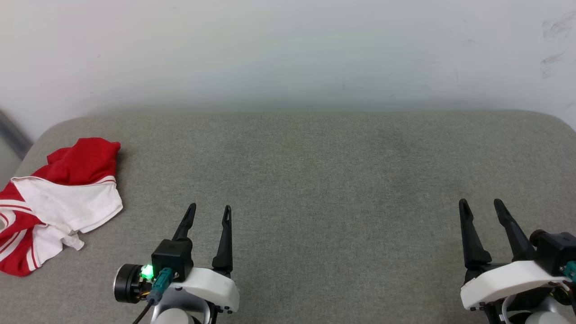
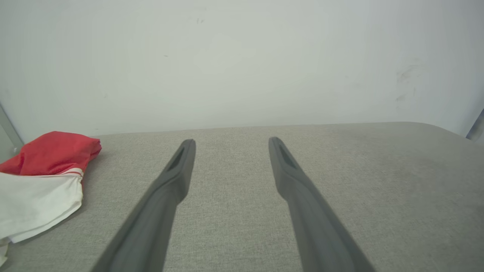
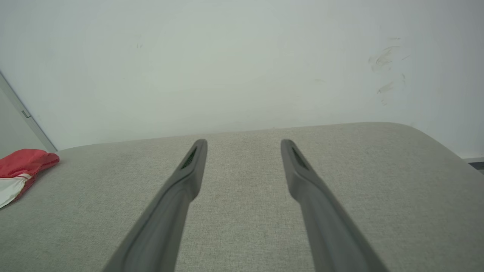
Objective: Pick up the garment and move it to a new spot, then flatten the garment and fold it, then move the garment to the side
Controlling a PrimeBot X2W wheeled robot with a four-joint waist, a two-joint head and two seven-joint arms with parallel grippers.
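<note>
Garment (image 1: 63,198) lay crumpled at the left edge of the grey cloth-covered tabletop (image 1: 324,180), red body toward the far-left corner and a white sleeve section on top; its leftmost part ran out of frame. Left claw (image 1: 210,208) hovered near the front edge, left of centre, fingers apart, empty, and well apart from the garment. Right claw (image 1: 480,201) sat near the front edge at the right, fingers apart, empty. Judgement: pick-up not yet begun, and the left claw is the nearer. Approach low from the garment's right side and pinch a bunched ridge where red meets white, not a loose flap. Avoid snagging the tabletop cover. Carry to the open middle.
</note>
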